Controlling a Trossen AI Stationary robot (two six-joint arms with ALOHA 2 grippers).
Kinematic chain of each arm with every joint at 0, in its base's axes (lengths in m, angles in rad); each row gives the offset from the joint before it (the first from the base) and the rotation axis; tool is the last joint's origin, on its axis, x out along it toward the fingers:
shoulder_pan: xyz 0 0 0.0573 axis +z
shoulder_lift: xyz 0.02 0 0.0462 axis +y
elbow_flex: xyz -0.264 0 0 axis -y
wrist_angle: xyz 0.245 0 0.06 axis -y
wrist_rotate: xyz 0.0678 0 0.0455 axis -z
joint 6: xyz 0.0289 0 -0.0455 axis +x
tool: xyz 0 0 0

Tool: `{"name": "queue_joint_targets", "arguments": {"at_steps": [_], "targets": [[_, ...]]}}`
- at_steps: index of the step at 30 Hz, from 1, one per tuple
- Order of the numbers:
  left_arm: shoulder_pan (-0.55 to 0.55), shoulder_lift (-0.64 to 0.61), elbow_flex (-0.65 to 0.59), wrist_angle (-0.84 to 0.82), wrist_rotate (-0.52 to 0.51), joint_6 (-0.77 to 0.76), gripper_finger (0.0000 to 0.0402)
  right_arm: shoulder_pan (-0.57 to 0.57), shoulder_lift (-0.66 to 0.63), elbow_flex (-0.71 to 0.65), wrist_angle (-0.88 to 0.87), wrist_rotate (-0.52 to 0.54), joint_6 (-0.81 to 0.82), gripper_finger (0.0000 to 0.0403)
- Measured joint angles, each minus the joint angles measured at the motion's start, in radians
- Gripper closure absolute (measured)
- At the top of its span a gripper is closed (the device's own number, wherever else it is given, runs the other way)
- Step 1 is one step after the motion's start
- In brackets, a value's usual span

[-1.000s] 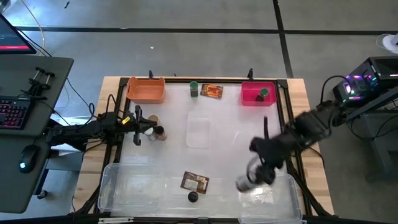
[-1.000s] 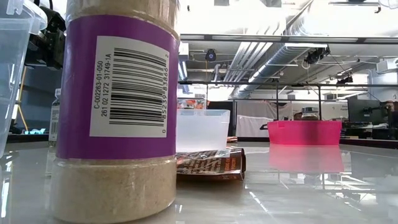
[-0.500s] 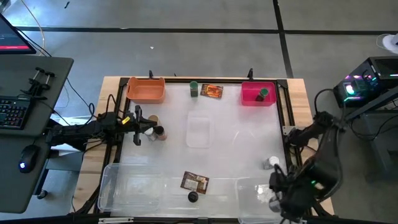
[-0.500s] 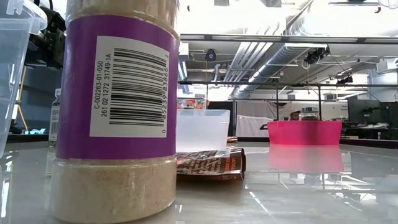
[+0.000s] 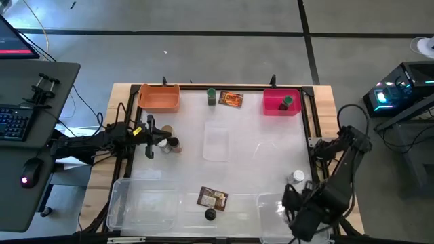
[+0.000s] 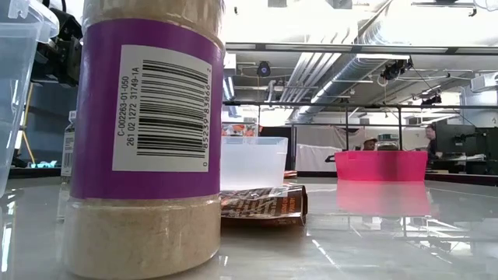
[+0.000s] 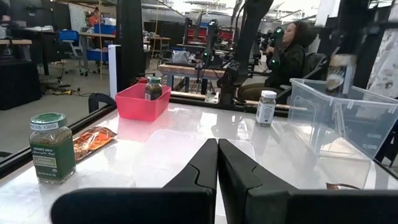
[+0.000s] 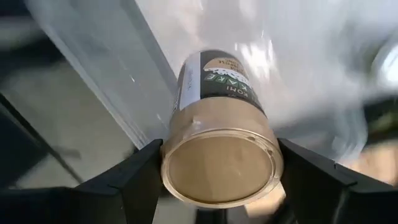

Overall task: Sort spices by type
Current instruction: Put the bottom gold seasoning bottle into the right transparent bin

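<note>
Right at table (image 5: pixel 224 166) edge (front-right): hand (image 8: pixel 217 163) w/ jar (image 8: pixel 219 146).

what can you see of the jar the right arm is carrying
The jar is small, round and clear, with a tan lid and a dark label panel in pale lettering beside a white one. Its flat lid faces the wrist camera. The right gripper has its jaws closed on the jar's two sides, over the clear plastic tray at the table's near right corner.
</note>
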Motion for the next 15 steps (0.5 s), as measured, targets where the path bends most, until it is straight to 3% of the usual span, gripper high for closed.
{"name": "queue_joint_targets", "arguments": {"at_steps": [4,8,10,15], "targets": [[0.000,0.000,0.000,0.000,0.000,0.000,0.0401,-0.067,-0.007,0.177,0.040,0.289,-0.052,0.0130],[0.000,0.000,0.000,0.000,0.000,0.000,0.0401,-0.131,-0.006,0.276,0.152,0.524,-0.216,0.0130],[0.000,0.000,0.000,0.000,0.000,0.000,0.0401,-0.162,-0.007,0.293,0.200,0.633,-0.351,0.0130],[0.000,0.000,0.000,0.000,0.000,0.000,0.0401,-0.238,0.006,0.264,0.350,0.840,-0.872,0.0130]]}}
